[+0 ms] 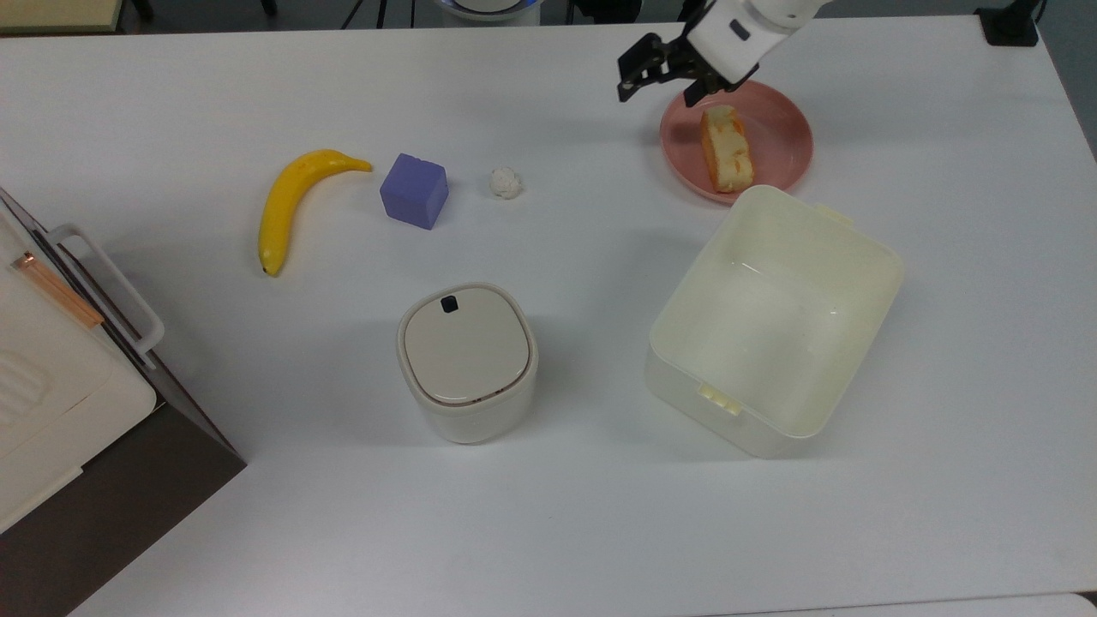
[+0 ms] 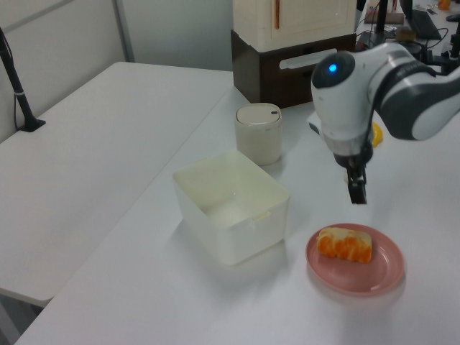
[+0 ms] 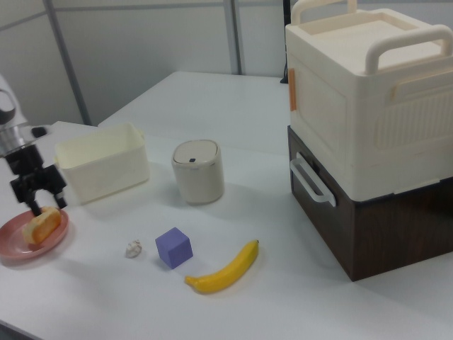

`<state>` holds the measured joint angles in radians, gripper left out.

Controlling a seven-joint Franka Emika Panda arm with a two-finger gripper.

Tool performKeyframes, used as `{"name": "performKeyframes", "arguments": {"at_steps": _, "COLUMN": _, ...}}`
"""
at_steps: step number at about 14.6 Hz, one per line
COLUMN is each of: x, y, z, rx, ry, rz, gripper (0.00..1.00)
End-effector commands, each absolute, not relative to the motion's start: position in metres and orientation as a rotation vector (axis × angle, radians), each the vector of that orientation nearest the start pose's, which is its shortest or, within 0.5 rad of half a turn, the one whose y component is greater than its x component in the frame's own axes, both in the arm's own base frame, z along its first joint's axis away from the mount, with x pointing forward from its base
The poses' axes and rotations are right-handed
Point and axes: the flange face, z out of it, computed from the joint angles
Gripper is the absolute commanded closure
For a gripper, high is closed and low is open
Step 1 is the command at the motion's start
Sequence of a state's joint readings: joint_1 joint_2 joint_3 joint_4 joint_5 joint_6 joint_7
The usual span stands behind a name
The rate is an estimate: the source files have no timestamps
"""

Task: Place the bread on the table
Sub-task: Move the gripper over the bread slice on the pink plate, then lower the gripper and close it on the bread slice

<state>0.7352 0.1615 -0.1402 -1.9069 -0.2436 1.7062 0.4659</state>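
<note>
The bread [image 1: 727, 148] lay on the pink plate [image 1: 776, 141] on the white table [image 1: 548, 531], just beside the open cream box [image 1: 776, 321], while the gripper [image 1: 664, 77], its 2 fingers spread apart and empty, hung over the plate's edge near the bread.

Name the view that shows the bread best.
The top view: the bread lies whole on the plate, unobstructed. The left view shows its orange side. In the right view it sits small, right under the gripper.
</note>
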Motion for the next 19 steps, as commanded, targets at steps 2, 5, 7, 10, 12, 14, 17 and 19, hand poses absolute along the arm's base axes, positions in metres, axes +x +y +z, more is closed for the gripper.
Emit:
{"name": "performKeyframes", "arguments": {"at_steps": 2, "x": 0.429, "y": 0.342, "z": 0.367, "rx": -3.539, "ry": -0.493, "rz": 0.308, "gripper": 0.0}}
{"name": "performKeyframes", "arguments": {"at_steps": 5, "x": 0.423, "y": 0.363, "z": 0.353, "rx": -3.53, "ry": -0.564, "rz": 0.325, "gripper": 0.0}}
{"name": "performKeyframes", "arguments": {"at_steps": 7, "x": 0.427, "y": 0.377, "z": 0.347, "rx": -3.523, "ry": -0.592, "rz": 0.322, "gripper": 0.0}}
{"name": "performKeyframes", "arguments": {"at_steps": 10, "x": 0.445, "y": 0.383, "z": 0.344, "rx": -3.525, "ry": -0.563, "rz": 0.316, "gripper": 0.01}}
{"name": "performKeyframes", "arguments": {"at_steps": 12, "x": 0.447, "y": 0.382, "z": 0.338, "rx": -3.536, "ry": -0.58, "rz": 0.325, "gripper": 0.01}}
{"name": "performKeyframes", "arguments": {"at_steps": 14, "x": 0.448, "y": 0.379, "z": 0.333, "rx": -3.534, "ry": -0.605, "rz": 0.346, "gripper": 0.07}}
{"name": "performKeyframes", "arguments": {"at_steps": 17, "x": 0.461, "y": 0.361, "z": 0.322, "rx": -3.521, "ry": -0.628, "rz": 0.417, "gripper": 0.82}}
{"name": "performKeyframes", "arguments": {"at_steps": 19, "x": 0.466, "y": 0.355, "z": 0.323, "rx": -3.524, "ry": -0.589, "rz": 0.413, "gripper": 1.0}}
